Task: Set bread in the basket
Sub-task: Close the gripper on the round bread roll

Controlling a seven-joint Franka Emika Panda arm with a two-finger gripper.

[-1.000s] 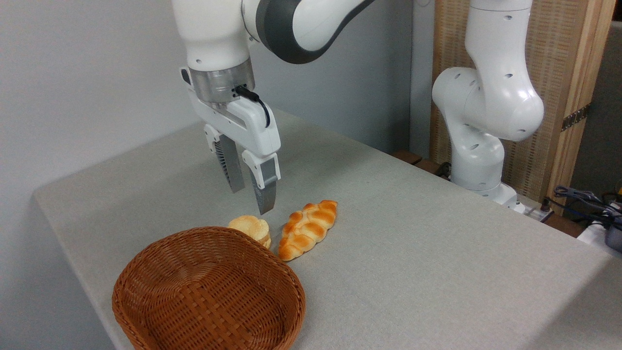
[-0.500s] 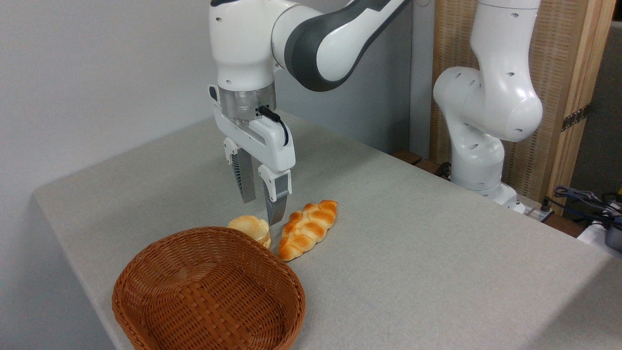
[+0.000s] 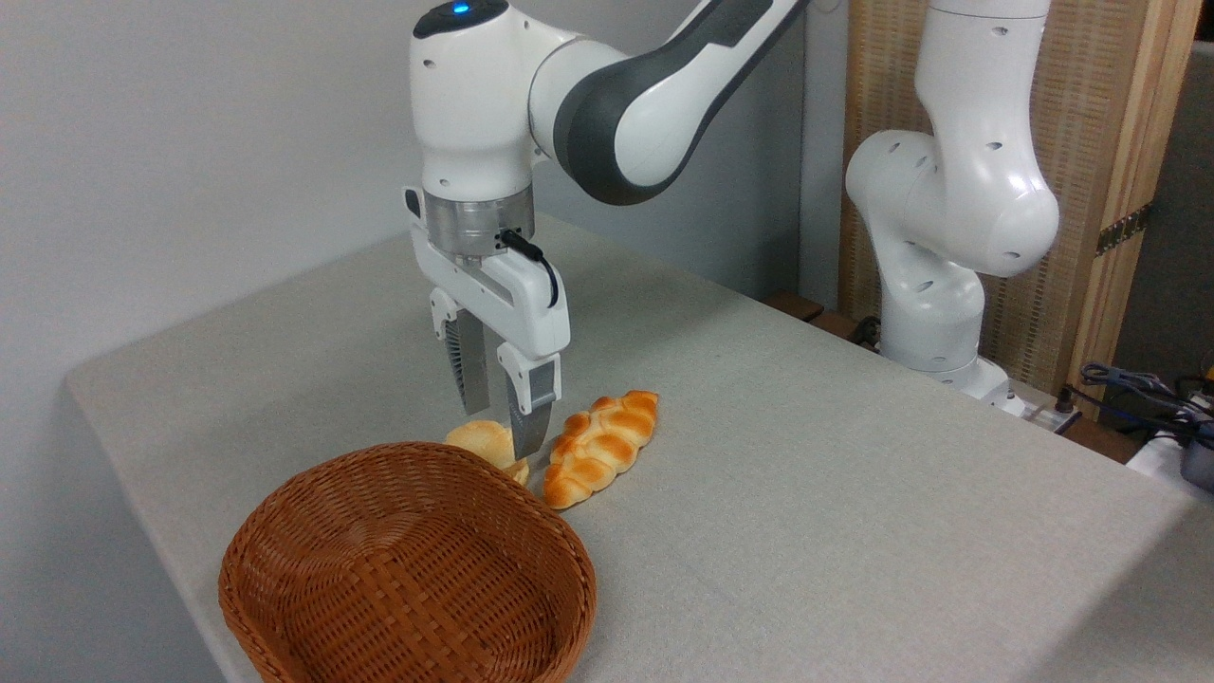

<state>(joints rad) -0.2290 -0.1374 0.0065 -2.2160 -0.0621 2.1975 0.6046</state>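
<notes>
Grey tabletop under everything, white arm reaching down over it from the upper right. Wicker basket at the near left, then braided loaf just beyond its rim, and bun on the cloth just left of the loaf, touching or nearly touching the basket's far edge. Claw spread, pointing straight down, near finger crossing the bun's right side, other finger above and behind it; contact impossible to tell.

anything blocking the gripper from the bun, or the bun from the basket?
Nothing visible. The open gripper is right over the bun. The braided loaf lies just right of the bun, close to the near finger. The basket sits directly in front, only its rim between.
</notes>
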